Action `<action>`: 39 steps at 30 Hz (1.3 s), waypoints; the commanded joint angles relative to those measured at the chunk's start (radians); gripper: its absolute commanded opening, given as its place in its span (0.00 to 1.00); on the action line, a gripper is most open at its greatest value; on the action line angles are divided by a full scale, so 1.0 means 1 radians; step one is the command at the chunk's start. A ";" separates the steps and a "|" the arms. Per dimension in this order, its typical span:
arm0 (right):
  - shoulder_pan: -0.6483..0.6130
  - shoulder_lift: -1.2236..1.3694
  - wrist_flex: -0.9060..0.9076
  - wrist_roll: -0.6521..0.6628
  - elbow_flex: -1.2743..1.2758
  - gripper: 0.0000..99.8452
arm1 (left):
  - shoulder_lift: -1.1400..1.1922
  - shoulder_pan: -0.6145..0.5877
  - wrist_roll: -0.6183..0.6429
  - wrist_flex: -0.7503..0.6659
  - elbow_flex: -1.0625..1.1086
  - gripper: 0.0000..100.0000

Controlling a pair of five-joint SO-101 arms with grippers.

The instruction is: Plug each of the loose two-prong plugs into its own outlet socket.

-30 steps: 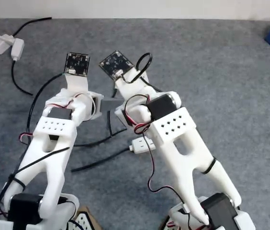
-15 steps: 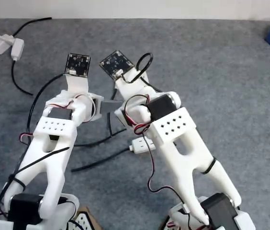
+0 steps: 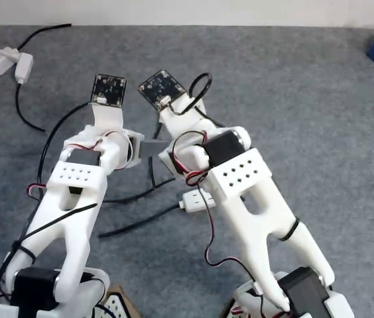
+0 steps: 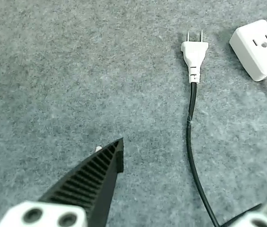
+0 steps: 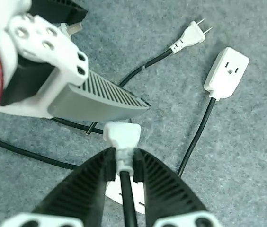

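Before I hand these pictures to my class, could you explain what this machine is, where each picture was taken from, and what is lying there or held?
It is two white robot arms, the left arm and the right arm, side by side on a grey surface. One picture looks down from above; the other two come from a camera on each arm's wrist. The right tool is shut on a white plug with a black cable. The left tool is open and empty, near a loose two-prong plug lying beside a white socket.
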 commanded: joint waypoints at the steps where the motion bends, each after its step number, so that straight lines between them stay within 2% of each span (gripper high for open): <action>1: -0.004 -0.042 -0.027 -0.012 -0.024 0.01 | -0.004 0.038 -0.015 0.003 -0.004 0.48; 17: -0.002 -0.042 -0.018 -0.009 -0.021 0.01 | -0.010 0.056 -0.046 -0.002 0.013 0.48; 23: -0.002 -0.041 0.064 -0.003 -0.022 0.01 | -0.002 -0.059 -0.043 -0.038 -0.042 0.48; 30: 0.021 -0.042 0.162 0.044 -0.024 0.01 | -0.002 -0.124 -0.046 -0.087 -0.056 0.44; 36: 0.084 -0.039 0.323 0.173 -0.064 0.01 | -0.004 -0.119 -0.049 -0.040 -0.013 0.44; 39: 0.081 -0.039 0.429 0.393 -0.130 0.01 | -0.002 -0.104 -0.044 -0.015 0.018 0.44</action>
